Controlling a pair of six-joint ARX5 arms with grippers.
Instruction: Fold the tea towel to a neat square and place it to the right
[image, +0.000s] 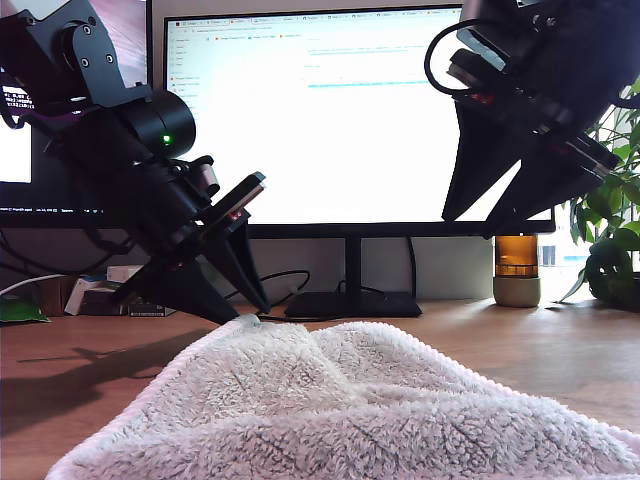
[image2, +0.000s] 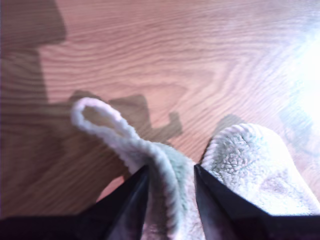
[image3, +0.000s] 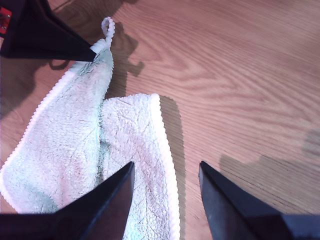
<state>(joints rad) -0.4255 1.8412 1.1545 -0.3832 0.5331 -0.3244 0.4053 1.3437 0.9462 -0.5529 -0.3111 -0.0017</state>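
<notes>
Exterior view's left: my first gripper (image: 248, 315) has its jaws nipped on the far corner of the tea towel (image: 350, 400). Rest of cloth lies centre on desk (image: 80, 370). Right: my second gripper (image: 466, 228) raised, jaws apart, empty. Step, I judge: 1st fold. Next needs 2nd corner gripped, then both carried across evenly.

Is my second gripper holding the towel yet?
No: in the second wrist view my second gripper hangs open above the tea towel, with nothing pinched between its jaws.

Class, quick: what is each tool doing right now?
My first tool: closed on the tea towel.
My second tool: open, holding nothing.
</notes>
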